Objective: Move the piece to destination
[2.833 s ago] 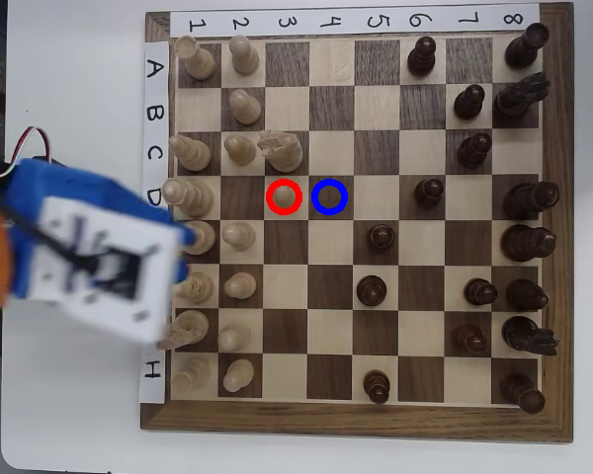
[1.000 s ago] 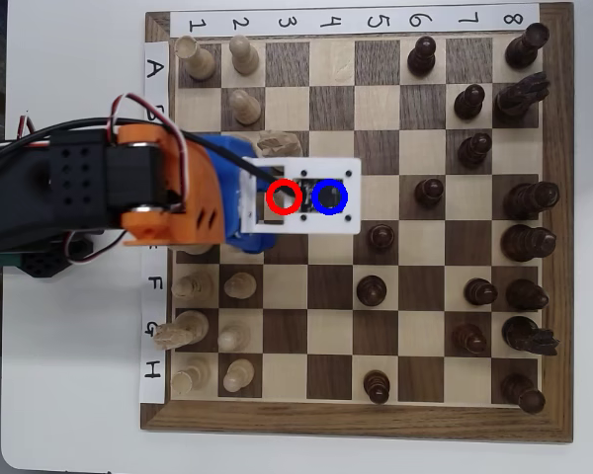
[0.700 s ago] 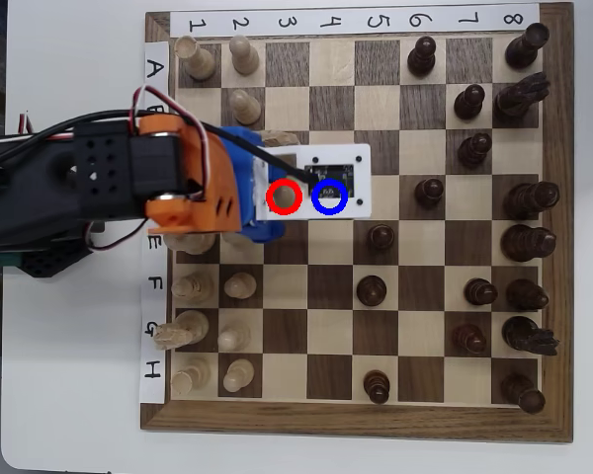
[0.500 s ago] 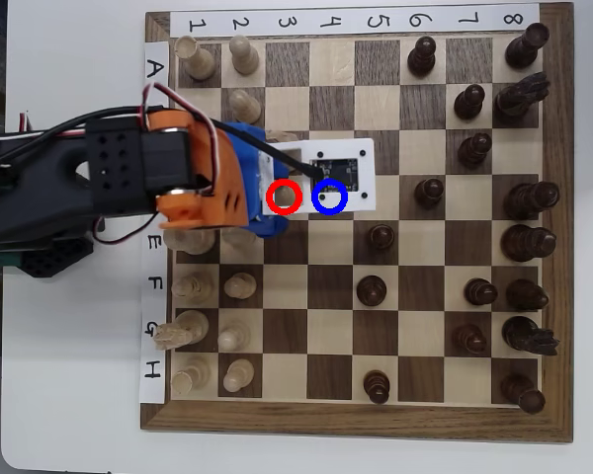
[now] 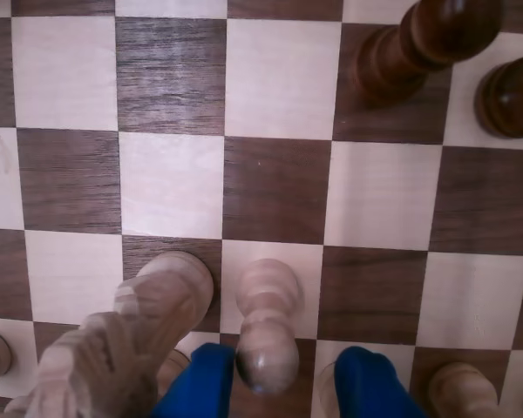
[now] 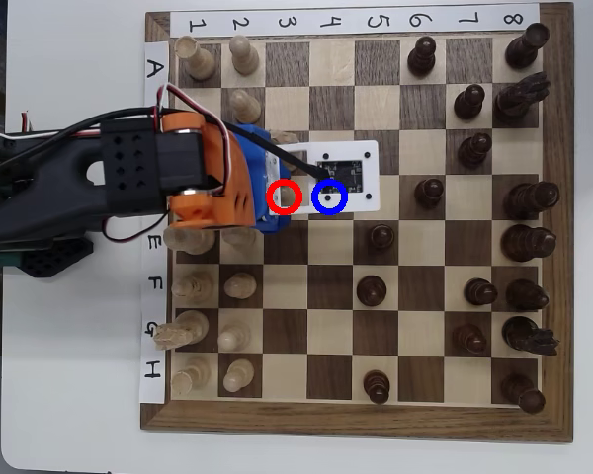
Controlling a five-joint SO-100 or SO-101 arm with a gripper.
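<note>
The pale pawn (image 5: pixel 267 326) stands upright on a light square between my two blue fingers (image 5: pixel 200 383), low in the wrist view. My gripper (image 5: pixel 283 387) is open around it. The left finger is close against the pawn's head and the right finger stands apart. In the overhead view the pawn (image 6: pixel 287 201) shows as a pale spot inside the red ring. The blue-ringed dark square (image 6: pixel 330 197) lies one square to its right, mostly under the white wrist board. In the wrist view the dark square (image 5: pixel 275 187) just ahead of the pawn is bare.
A larger pale piece (image 5: pixel 161 296) stands close on the pawn's left in the wrist view, with more pale pieces (image 5: pixel 462 383) at the bottom right. Dark pieces (image 5: pixel 401 52) stand at the top right. In the overhead view the arm (image 6: pixel 193 178) reaches in from the left.
</note>
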